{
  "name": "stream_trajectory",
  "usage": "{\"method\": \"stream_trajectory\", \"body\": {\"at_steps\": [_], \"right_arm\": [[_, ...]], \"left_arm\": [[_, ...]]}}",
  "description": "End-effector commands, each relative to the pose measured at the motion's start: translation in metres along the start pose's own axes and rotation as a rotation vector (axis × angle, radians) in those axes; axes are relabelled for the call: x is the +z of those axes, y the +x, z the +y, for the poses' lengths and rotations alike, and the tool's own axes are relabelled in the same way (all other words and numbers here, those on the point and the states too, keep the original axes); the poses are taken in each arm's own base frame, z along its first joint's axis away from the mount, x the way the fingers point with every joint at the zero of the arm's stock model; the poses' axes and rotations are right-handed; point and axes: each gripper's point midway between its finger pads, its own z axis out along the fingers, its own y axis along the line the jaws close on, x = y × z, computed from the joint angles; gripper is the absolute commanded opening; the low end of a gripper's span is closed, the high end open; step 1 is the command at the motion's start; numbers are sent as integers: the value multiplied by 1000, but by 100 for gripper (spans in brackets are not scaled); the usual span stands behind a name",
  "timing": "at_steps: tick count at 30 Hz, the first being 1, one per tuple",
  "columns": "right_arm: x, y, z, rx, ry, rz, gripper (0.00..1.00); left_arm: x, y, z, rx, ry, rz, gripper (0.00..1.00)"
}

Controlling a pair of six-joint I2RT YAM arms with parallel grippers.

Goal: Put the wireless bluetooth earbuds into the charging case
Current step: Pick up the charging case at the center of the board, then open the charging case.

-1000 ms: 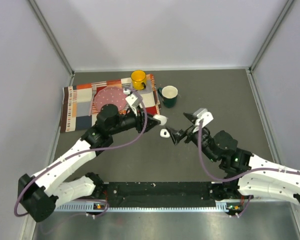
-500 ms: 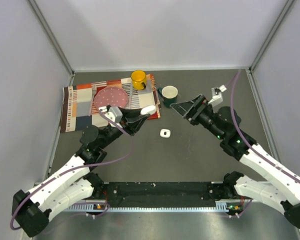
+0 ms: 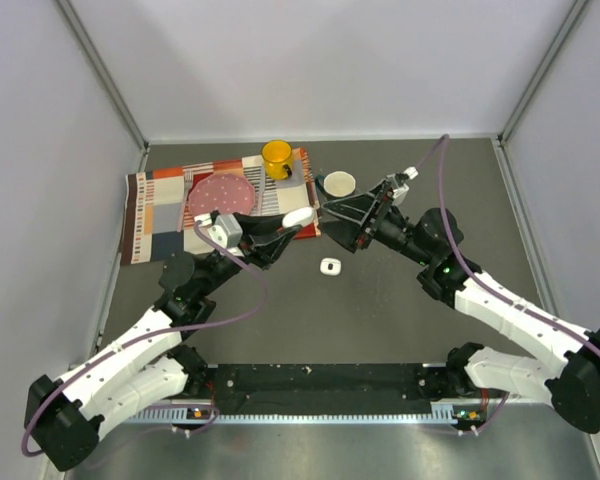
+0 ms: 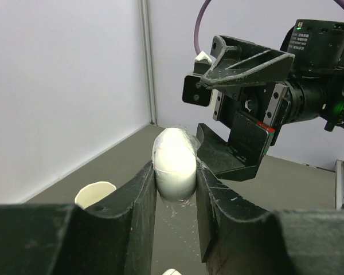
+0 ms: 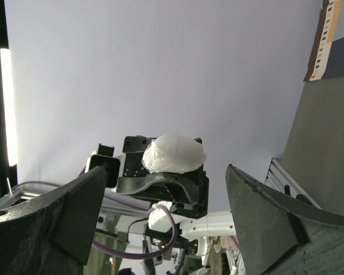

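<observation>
Top external view: the left gripper (image 3: 294,223) sits just left of the frame's centre, its two fingers pinching the charging case (image 3: 298,217), a smooth white oval seen over the right edge of the patterned mat (image 3: 155,215). Facing it from the right, the right gripper (image 3: 335,228) has its jaws spread wide and nothing between them, its tips close to the case but not touching it. Just below the two grippers, one small white object (image 3: 329,266) lies alone on the dark table (image 3: 420,330). Behind the right gripper stands a dark green mug (image 3: 338,184). A yellow mug (image 3: 277,158) and a pink plate (image 3: 218,196) rest on the mat toward the upper left. Left wrist view shows the case clamped at its lower half, standing upright between the black fingers, lid shut. Right wrist view frames the held case between its own parted fingers.
</observation>
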Motion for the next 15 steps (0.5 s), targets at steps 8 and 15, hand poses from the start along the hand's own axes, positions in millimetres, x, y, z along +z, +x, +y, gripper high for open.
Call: {"method": "stream_trajectory", "body": {"at_steps": [8, 15], "right_arm": [[11, 5, 22, 34, -86, 73, 75], [14, 4, 20, 41, -84, 74, 58]], "left_arm": [[10, -9, -15, -24, 92, -43, 0], [10, -7, -18, -27, 107, -38, 0]]}}
